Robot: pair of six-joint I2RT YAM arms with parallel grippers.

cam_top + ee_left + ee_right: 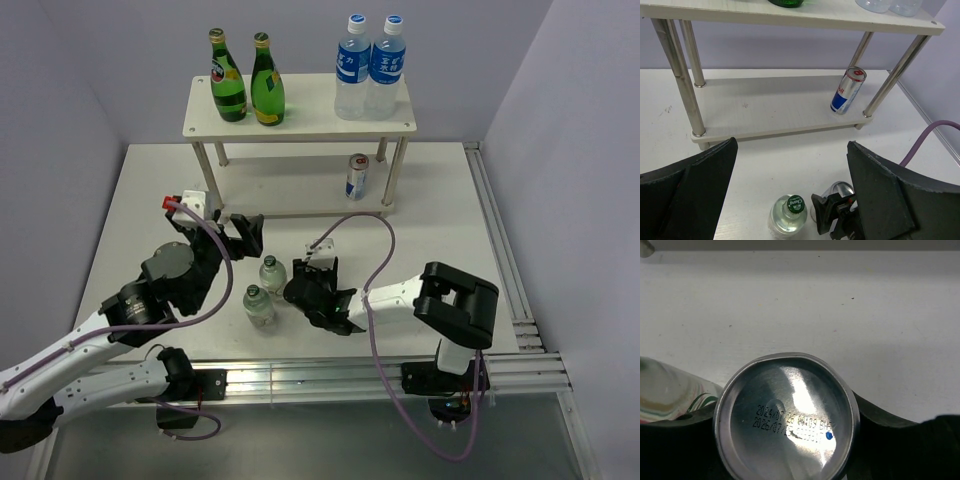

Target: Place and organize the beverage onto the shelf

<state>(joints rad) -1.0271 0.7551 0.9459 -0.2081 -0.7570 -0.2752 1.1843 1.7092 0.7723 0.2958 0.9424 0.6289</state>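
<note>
The shelf (300, 125) stands at the back. Two dark-green bottles (247, 85) stand on its top board at the left. One slim can (357, 176) stands on the lower board at the right; it also shows in the left wrist view (847, 90). Two squat clear bottles with green caps (271, 273) (259, 305) stand on the table. My right gripper (308, 290) is shut on the second can, whose silver end (787, 415) fills the right wrist view, just right of the squat bottles. My left gripper (242, 237) is open and empty, above and behind the squat bottle (788, 215).
Two tall water bottles with blue caps (370, 68) stand on the top board at the right. The shelf's thin legs (682, 80) frame the lower board. A purple cable (380, 250) loops over the right arm. A rail (500, 260) runs along the table's right edge.
</note>
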